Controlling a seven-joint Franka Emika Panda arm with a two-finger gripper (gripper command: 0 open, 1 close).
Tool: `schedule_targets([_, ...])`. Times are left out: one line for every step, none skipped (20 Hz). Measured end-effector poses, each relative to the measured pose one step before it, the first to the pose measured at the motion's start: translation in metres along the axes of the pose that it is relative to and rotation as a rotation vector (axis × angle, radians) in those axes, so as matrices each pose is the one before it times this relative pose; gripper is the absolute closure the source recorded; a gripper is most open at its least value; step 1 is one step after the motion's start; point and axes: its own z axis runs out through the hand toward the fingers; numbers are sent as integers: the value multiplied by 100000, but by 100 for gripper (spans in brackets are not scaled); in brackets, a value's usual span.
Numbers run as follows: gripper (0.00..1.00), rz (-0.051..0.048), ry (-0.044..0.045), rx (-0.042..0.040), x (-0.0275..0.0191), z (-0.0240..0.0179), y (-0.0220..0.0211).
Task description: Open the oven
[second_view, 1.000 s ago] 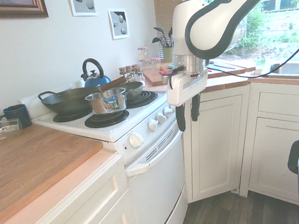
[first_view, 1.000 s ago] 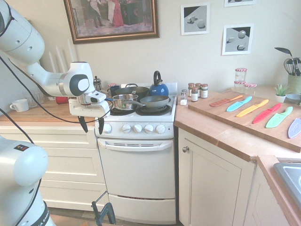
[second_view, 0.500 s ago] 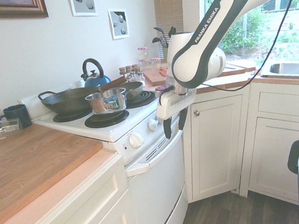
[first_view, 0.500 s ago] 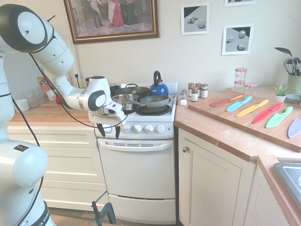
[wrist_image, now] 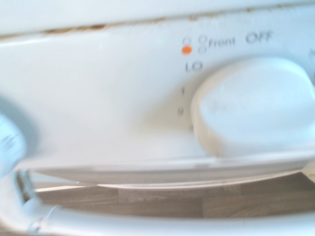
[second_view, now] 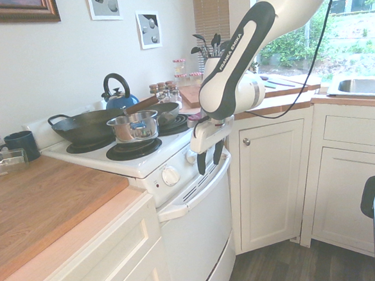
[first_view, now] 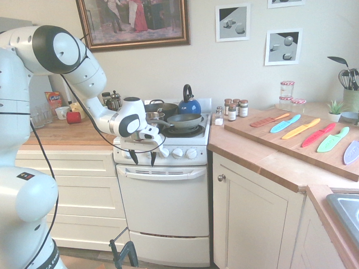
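Note:
The cream-white oven (first_view: 162, 210) stands between the counters, its door shut, with a row of white knobs (first_view: 178, 152) and a wide curved handle (first_view: 161, 173) below them. My gripper (first_view: 143, 158) hangs open in front of the left end of the knob panel, its dark fingertips (second_view: 200, 168) pointing down just above the handle (second_view: 194, 194). Nothing is between the fingers. The wrist view shows one knob (wrist_image: 253, 105) close up, with the handle (wrist_image: 162, 169) under it.
Pots, a pan (first_view: 182, 120) and a blue kettle (first_view: 189, 104) crowd the stovetop. A cream cupboard door (first_view: 249, 224) with a small round knob flanks the oven's right side; cream drawers (first_view: 73, 196) flank its left. Coloured knives lie on a board (first_view: 297, 137).
The arm has swung right and toward the oven. The gripper went from in front of the drawers to the left end of the knob panel, lower and closer to the handle. It stayed open.

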Motion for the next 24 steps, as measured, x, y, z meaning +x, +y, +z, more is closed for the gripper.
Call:
schedule_targets([0, -794, 507, -250, 381, 636, -188])
schedule_targets([0, -370, 739, -243, 388, 730, -191])
schedule_targets([0, -289, 702, -209, 291, 809, -198])
schedule_targets([0, -414, 150, -416, 246, 905, -206])
schedule_targets([0, -454, -226, -441, 211, 914, -216])
schedule_targets([0, -416, -162, -345, 236, 845, -263])
schedule_targets([0, -383, -23, -249, 259, 726, -305])
schedule_targets([0, -332, -32, -179, 238, 642, -281])
schedule_targets([0, -703, -618, -530, -46, 679, -73])
schedule_targets([0, -613, -462, -412, -163, 625, -81])
schedule_targets([0, -724, -541, -492, -201, 603, -38])
schedule_targets([0, -1007, -835, -751, -316, 739, 123])
schedule_targets([0, -1163, -451, -563, -322, 720, 174])
schedule_targets([0, -818, 1125, 484, -27, 80, 40])
schedule_targets([0, -958, 244, -34, -109, 44, 175])
schedule_targets([0, -604, 721, 104, -57, -13, 286])
schedule_targets([0, -328, 804, 216, -70, 44, 275])
schedule_targets([0, -544, 1158, 314, -49, 24, 374])
schedule_targets([0, -294, 911, 41, -62, 79, 581])
schedule_targets([0, 295, 742, -192, -69, 194, 826])
schedule_targets([0, -14, 59, -674, -235, 306, 1135])
schedule_targets([0, -448, 361, -435, -239, 115, 1177])
schedule_targets([0, 6, -1492, -1507, -636, 431, 1558])
schedule_targets([0, -607, -2785, -2338, -1089, 821, 1962])
